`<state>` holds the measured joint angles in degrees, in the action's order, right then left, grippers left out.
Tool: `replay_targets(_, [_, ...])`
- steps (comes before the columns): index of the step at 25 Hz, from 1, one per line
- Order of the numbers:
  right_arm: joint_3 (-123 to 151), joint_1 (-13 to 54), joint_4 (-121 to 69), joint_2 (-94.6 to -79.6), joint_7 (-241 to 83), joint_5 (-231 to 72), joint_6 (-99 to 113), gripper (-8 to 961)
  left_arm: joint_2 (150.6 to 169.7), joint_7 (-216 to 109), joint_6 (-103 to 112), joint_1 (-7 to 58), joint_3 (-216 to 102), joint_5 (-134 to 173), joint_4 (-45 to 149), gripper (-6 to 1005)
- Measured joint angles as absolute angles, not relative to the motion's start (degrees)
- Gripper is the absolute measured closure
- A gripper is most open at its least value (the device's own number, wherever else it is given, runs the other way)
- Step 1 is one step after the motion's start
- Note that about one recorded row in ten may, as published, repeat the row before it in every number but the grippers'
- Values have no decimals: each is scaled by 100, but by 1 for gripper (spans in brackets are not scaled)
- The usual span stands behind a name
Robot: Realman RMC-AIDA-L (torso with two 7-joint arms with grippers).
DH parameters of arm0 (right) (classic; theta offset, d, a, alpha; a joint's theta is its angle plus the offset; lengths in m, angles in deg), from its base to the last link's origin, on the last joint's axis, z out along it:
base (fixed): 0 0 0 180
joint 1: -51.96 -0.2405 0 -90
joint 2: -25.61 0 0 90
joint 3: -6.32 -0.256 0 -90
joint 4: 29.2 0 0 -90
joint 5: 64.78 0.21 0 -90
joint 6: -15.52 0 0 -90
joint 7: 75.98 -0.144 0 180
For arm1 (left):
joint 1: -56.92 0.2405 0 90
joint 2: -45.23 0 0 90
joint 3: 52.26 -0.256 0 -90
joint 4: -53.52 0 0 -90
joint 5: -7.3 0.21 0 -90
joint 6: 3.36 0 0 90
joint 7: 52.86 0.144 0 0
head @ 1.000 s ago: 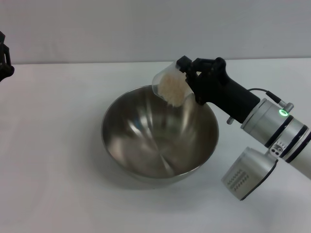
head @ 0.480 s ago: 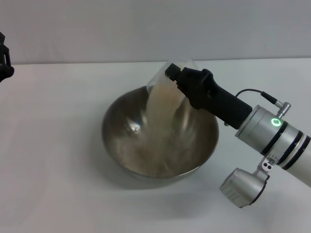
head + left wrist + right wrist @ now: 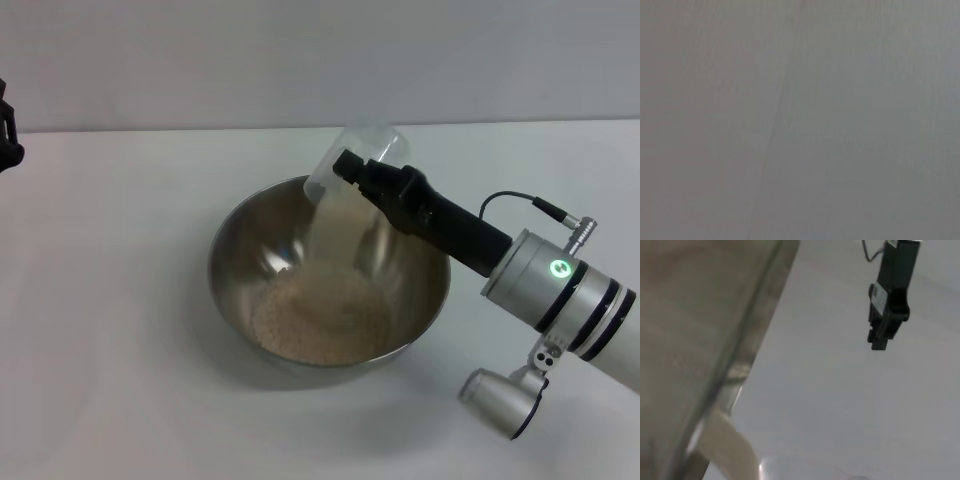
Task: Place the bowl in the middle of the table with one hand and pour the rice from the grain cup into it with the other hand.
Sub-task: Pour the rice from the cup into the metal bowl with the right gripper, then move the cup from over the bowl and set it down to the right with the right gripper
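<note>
The steel bowl [image 3: 222,250] stands in the middle of the white table [image 3: 110,330]. A pale mass of rice [image 3: 320,318] covers its bottom. My right gripper [image 3: 368,177] is shut on the clear grain cup [image 3: 352,150] and holds it tipped mouth-down over the bowl's far rim. A thin stream of rice [image 3: 325,225] falls from the cup. In the right wrist view the steel bowl fills one side, with rice [image 3: 730,452] sliding off the cup's lip. My left gripper [image 3: 6,125] is parked at the table's far left edge and also shows in the right wrist view [image 3: 887,320].
The table around the bowl is bare white, with a grey wall [image 3: 300,60] behind it. My right arm's silver forearm [image 3: 560,290] reaches in from the front right. The left wrist view shows only a plain grey surface [image 3: 800,120].
The right gripper has tipped the cup further, from half-tilted to mouth-down. The rice has poured out of the cup and now lies in the bowl. The left arm has not moved.
</note>
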<state>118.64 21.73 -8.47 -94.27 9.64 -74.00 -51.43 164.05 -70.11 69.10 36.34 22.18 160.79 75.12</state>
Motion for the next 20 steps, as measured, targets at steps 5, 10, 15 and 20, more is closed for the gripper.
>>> replay_targets(5, [11881, 2125, -939, -9423, 1378, -7589, -5103, 943, 16405, -7025, 6906, 3635, 2218, 16075, 7509, 790])
replay_targets(10, [11863, 2109, -975, -9414, 1656, -7676, -5117, 943, 16398, -7029, 6906, 3643, 2218, 16075, 7509, 790])
replay_targets(15, [11829, 2145, -978, -9411, 1732, -7669, -5136, 943, 16397, -7035, 6906, 3645, 2218, 16075, 7511, 790])
replay_targets(20, [11807, 2232, -898, -9417, 1364, -7316, -5156, 942, 16397, -7036, 6905, 3646, 2219, 16075, 7513, 790])
